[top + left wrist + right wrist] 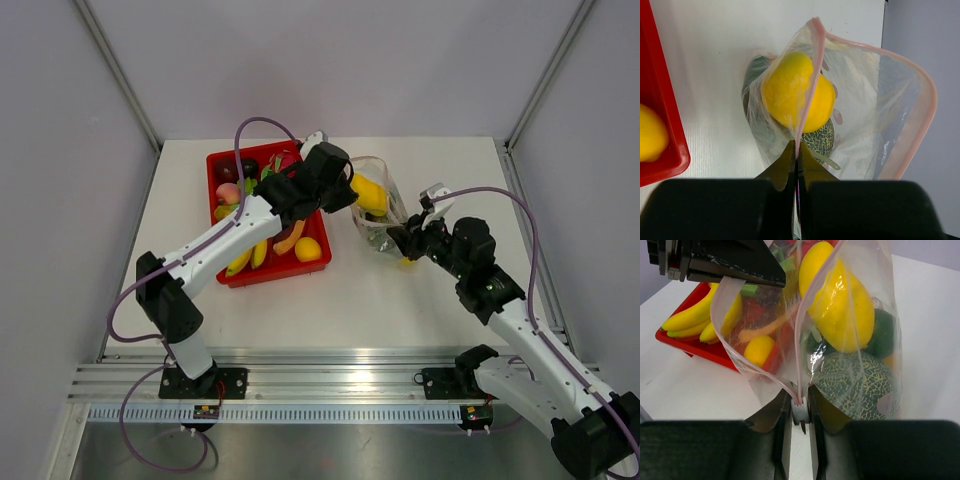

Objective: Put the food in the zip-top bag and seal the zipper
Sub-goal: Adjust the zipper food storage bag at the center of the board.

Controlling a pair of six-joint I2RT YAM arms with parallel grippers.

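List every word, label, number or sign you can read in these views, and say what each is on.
No text is readable in any view.
Left base tag and right base tag: too small to read.
Pink marks on the zip-top bag: blurred, no letters legible.

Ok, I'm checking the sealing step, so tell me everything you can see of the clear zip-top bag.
The crinkly transparent plastic zip-top bag is held upright beside the red plastic tray, mouth open, its pink zipper strip unsealed. Inside: a yellow toy fruit, a netted grey-green melon and a dark green piece. The left claw and right claw each pinch its rim.
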